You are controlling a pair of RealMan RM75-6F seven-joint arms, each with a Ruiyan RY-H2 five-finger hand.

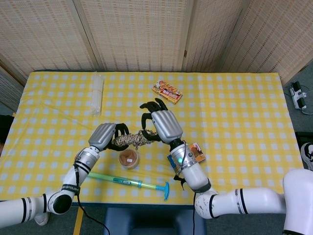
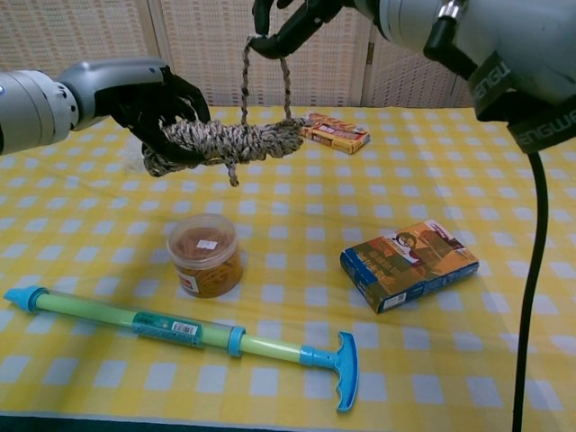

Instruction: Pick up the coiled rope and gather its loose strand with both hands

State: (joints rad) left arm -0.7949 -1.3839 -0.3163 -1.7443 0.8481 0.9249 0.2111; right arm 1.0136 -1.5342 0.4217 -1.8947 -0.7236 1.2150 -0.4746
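Observation:
The coiled rope [image 2: 225, 141], a grey-and-white braided bundle, hangs in the air above the table, also visible from the head camera as the rope [image 1: 131, 140]. My left hand [image 2: 157, 106] grips its left end, fingers wrapped round the coil; the same left hand [image 1: 104, 135] shows from above. My right hand [image 2: 292, 20] is higher up and pinches a loop of the loose strand [image 2: 245, 74], which rises from the coil's right end. Seen from above, the right hand [image 1: 163, 124] covers that end of the bundle. A short tail of rope dangles below the coil.
On the yellow checked tablecloth [image 2: 468, 180] lie a round tub of brown contents [image 2: 205, 256], a green-and-blue pump toy [image 2: 189, 329], a blue box [image 2: 409, 264], a red snack packet [image 2: 335, 132] and a clear plastic packet [image 1: 97, 92] at the far left.

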